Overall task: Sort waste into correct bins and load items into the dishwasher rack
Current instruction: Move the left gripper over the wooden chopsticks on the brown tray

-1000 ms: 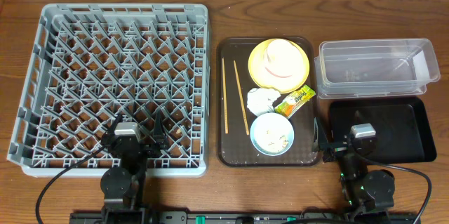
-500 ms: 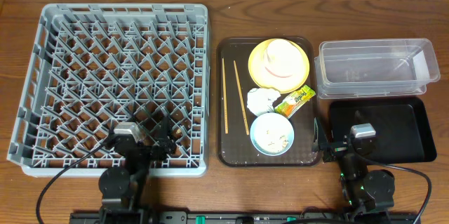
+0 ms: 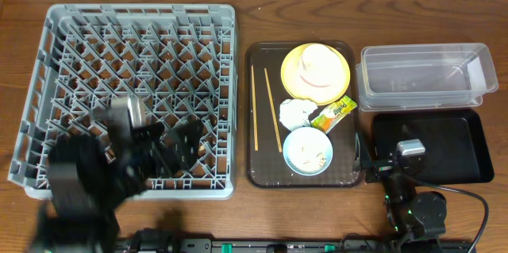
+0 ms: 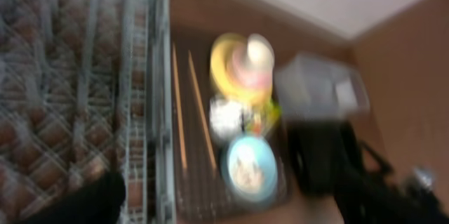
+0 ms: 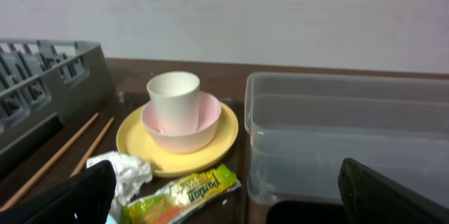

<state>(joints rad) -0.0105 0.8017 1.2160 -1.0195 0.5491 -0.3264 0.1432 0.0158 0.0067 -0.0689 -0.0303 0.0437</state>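
Left arm swung up off its rest, now motion-blurred over the near edge of the dishwasher rack (image 3: 135, 47). Left gripper (image 3: 171, 140) looks spread, nothing in it. Right gripper (image 5: 224, 185) unmoved, fingers wide, empty, beside the black tray (image 3: 444, 146). Napkin (image 3: 295, 112), snack packet (image 3: 333, 114), chopsticks (image 3: 266, 110), blue bowl (image 3: 308, 150) and yellow plate (image 3: 337, 78) all sit on the brown serving tray (image 3: 262, 170).

We found the brown tray (image 3: 262, 166) crowded: chopsticks (image 3: 255, 110) along its 9 o'clock side, a stacked plate (image 3: 290, 78) at 12, a blue bowl (image 3: 290, 143) at 6. The rack (image 3: 230, 86) walled off 9 o'clock, the tub (image 3: 421, 49) 3 o'clock; only a narrow strip of bare bench (image 3: 241, 110) separated rack and tray.
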